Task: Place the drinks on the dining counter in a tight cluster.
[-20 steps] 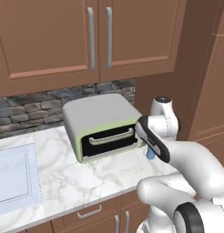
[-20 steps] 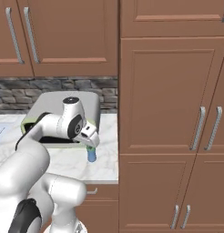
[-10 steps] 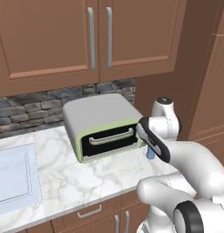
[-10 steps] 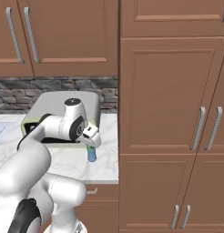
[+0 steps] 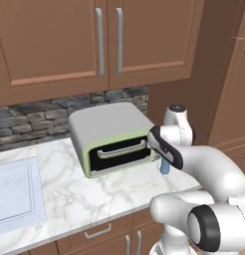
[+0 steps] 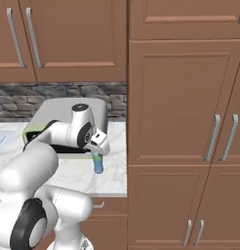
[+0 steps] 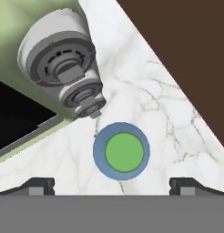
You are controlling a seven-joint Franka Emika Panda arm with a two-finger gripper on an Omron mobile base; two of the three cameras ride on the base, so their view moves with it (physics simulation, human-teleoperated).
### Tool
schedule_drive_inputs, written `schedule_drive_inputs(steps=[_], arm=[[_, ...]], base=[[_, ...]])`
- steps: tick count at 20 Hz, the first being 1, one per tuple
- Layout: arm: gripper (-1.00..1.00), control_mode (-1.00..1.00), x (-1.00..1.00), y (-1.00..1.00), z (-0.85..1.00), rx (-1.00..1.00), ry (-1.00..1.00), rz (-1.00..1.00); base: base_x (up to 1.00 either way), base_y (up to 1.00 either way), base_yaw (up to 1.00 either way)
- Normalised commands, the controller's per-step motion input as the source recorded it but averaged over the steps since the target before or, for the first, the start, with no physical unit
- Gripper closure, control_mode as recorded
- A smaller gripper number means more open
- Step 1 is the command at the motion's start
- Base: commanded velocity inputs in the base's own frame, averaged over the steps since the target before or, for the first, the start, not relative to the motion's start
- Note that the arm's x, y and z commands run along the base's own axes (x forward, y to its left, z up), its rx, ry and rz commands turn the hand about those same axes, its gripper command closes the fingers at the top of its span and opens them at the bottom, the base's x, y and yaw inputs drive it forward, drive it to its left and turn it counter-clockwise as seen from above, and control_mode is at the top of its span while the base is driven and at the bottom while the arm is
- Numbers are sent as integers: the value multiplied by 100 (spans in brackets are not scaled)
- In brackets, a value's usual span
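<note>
Left base view: small pale-blue bottle (image 5: 165,167) on white-grey marble worktop (image 5: 69,194) beside green-grey toaster oven (image 5: 110,138) (brown cabinets above); right: gripper (image 6: 99,150) over it; hand view: fingers (image 7: 38,185) spread wide, green-capped bottle between.

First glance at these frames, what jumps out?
The white arm's gripper hangs open straight above a small pale-blue bottle with a green cap, which stands on the marble worktop near its right end. Right beside it sits a grey-green toaster oven against the stone backsplash.
</note>
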Motion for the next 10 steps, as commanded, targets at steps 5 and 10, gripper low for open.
schedule_drive_inputs(steps=[5,10], arm=[[-100,-100,11,0,-1,0,0,-1],[-100,-100,0,0,-19,0,0,-2]], base=[[0,0,0],[0,0,0]])
